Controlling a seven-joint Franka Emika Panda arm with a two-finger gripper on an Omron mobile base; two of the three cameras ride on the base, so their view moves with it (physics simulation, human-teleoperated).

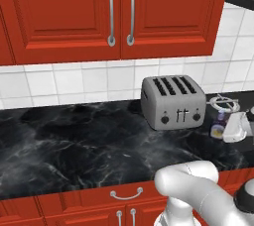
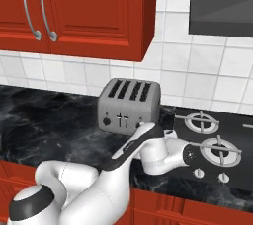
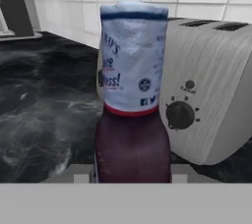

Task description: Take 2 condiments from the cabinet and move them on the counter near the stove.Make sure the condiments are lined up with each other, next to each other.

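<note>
While the dark brown bottle [image 3: 132, 120] crowds the hand view, its foot is cut off at the lower edge and the print on its pale label [image 3: 130, 63] is only partly legible. It sits between the tips of the tool [image 3: 132, 174], which is closed on its lower body, with its long axis upright, across the way the tool points. Just beyond the tool and to one side stands the silver toaster [image 3: 211, 90] on the black marble bench [image 3: 44, 100]. In the right base view the stove [image 2: 217, 150] lies beside the tool [image 2: 170, 134], the bottle hard to make out.
</note>
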